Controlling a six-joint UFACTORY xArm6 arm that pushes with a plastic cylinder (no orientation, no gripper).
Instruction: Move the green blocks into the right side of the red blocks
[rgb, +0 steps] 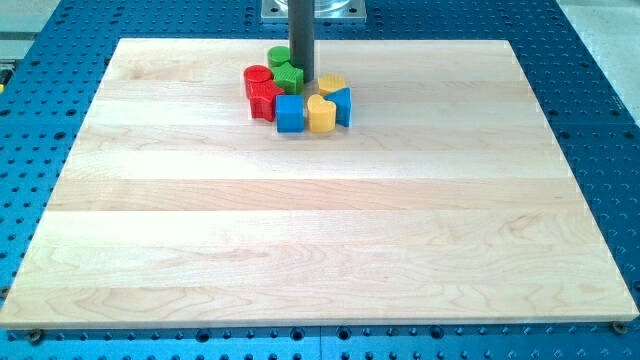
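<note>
A tight cluster of blocks sits near the view's top of the wooden board (320, 210). A green round block (278, 55) is at the cluster's top. A green star-like block (289, 75) lies just below it. A red round block (257, 78) and a red star-like block (265, 98) are on the cluster's left. My tip (302, 80) stands at the right edge of the green star-like block, touching or nearly touching it. Both green blocks lie to the right of and above the red ones.
A blue square block (290, 113), a yellow block (320, 114), a second yellow block (332, 84) and a blue block (343, 104) sit below and right of my tip. A blue perforated table (600, 90) surrounds the board.
</note>
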